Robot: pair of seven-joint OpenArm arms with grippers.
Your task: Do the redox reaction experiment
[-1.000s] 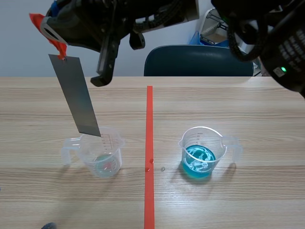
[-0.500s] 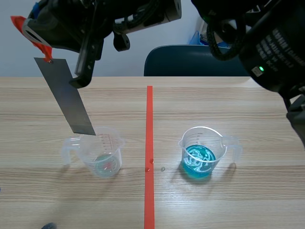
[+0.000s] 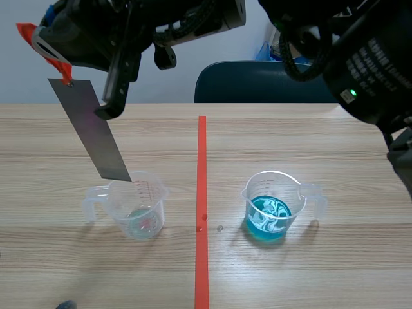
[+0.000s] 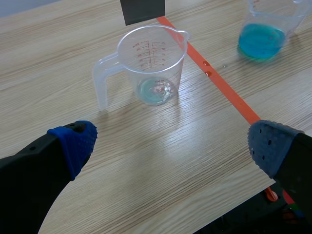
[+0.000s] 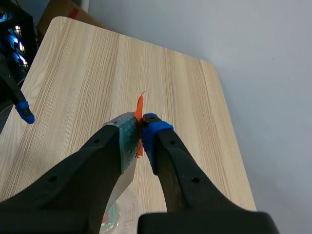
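r. arm crosses high over to the left half of the surface (image 3: 309, 141). right claw (image 5: 141, 129) is pressed together on the orange tag (image 5: 139, 109) at the top of the metal strip (image 3: 90, 129). the strip hangs tilted, its lower end at the rim of the left cup (image 3: 138, 199). in the left wrist view it looks clear of the cup's inside.

judged reason: gripping by the tag keeps the pads off the metal & lets the strip dangle free for dipping.

left cup is near empty, only a pale blue film at the bottom. right cup (image 3: 270, 193), across the tape line (image 3: 201, 161), holds the blue liquid (image 3: 269, 215), well apart from the strip. so the strip is over the wrong cup if the dip is meant for the solution.

left claw (image 4: 173, 144) is spread wide, holding nothing, low & near the left cup, prob. on standby.

vs 1 s ago: r. arm & strip have shifted toward the left of the scene view, & the strip's lower end has drawn back from over the cup mouth to its rim. vs 0.5 s ago: next to no change. both cups are unmoved. the swirl pattern in the blue liquid differs.
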